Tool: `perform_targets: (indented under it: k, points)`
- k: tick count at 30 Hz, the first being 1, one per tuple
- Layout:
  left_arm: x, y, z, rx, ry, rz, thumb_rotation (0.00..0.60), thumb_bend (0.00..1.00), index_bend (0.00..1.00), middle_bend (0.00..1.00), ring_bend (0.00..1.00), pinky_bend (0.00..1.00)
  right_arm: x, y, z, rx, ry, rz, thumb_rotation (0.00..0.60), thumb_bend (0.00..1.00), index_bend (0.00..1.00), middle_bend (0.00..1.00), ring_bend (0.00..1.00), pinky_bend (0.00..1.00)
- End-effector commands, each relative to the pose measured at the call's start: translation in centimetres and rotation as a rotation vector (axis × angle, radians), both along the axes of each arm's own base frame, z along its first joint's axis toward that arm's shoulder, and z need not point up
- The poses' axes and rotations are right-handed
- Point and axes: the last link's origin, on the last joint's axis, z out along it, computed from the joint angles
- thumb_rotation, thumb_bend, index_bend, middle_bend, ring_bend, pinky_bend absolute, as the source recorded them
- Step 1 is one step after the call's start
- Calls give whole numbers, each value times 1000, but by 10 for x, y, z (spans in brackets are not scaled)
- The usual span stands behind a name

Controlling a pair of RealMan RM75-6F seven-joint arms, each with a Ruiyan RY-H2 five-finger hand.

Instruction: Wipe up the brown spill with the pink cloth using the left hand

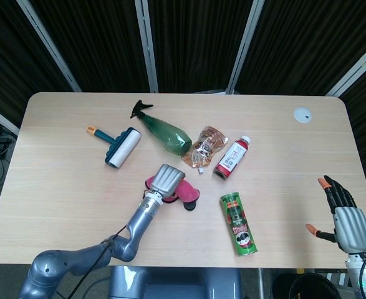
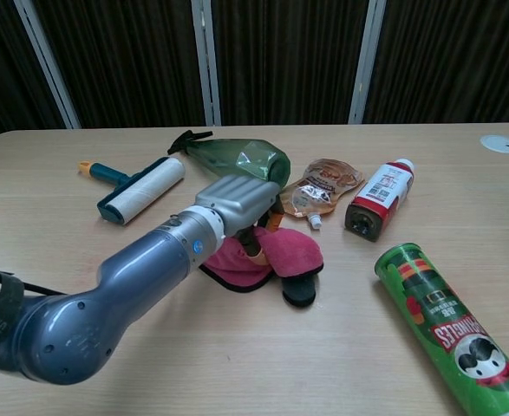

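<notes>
The pink cloth (image 1: 184, 192) (image 2: 282, 250), with a dark edge and a black tab, lies crumpled on the wooden table (image 1: 64, 187) in front of the green spray bottle. My left hand (image 1: 166, 180) (image 2: 237, 198) presses down on the cloth's left part, its fingers curled into the fabric. No brown spill shows on the wood around the cloth; whatever lies under it is hidden. My right hand (image 1: 341, 212) hovers at the table's right front edge with fingers spread and nothing in it; only the head view shows it.
A lint roller (image 1: 121, 148) (image 2: 138, 192) lies at the left. Behind the cloth are a green spray bottle (image 1: 165, 134) (image 2: 247, 159), a brown pouch (image 1: 204, 146) (image 2: 322, 185) and a red drink bottle (image 1: 232, 156) (image 2: 381, 197). A green chips can (image 1: 239, 224) (image 2: 449, 329) lies at the right front.
</notes>
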Motion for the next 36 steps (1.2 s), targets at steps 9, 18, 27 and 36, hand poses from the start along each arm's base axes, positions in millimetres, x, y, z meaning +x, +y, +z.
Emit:
perform_targets:
  k: [9, 18, 27, 36]
  points:
    - [23, -23, -20, -33, -42, -34, 600, 409, 870, 670, 575, 576, 1, 1, -1, 0, 5, 5, 600, 42, 0, 0, 0, 111]
    - [-27, 5, 5, 30, 176, -36, 600, 408, 865, 670, 575, 576, 0, 3, 2, -3, 9, 5, 600, 42, 0, 0, 0, 110]
    - [-68, 17, 62, 99, 129, 81, 600, 409, 863, 670, 575, 575, 2, 2, 0, 4, 21, 13, 600, 41, 0, 0, 0, 110]
    - [-48, 23, 144, 214, -132, 118, 600, 408, 864, 669, 574, 575, 3, 3, -1, -3, 41, 22, 600, 42, 0, 0, 0, 111]
